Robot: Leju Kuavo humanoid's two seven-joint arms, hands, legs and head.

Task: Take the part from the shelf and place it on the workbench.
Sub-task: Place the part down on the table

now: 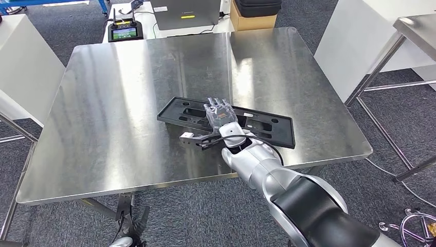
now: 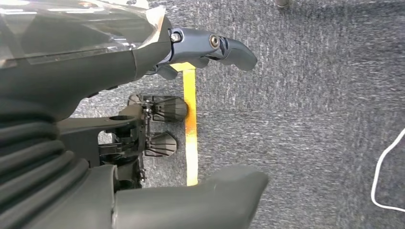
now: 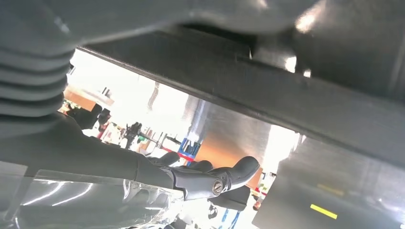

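The part is a flat black plastic frame with cut-outs, lying on the steel workbench near its front edge. My right hand reaches over the part's near edge, fingers stretched out flat above it. In the right wrist view the part crosses as a dark bar, and a bright gap separates it from the fingers. My left hand hangs over the grey carpet, thumb and fingers apart, holding nothing.
Behind the workbench stand a remote controller with a lit screen, a grey case and a cardboard box. White tables flank it at left and right. A yellow floor line runs under my left hand.
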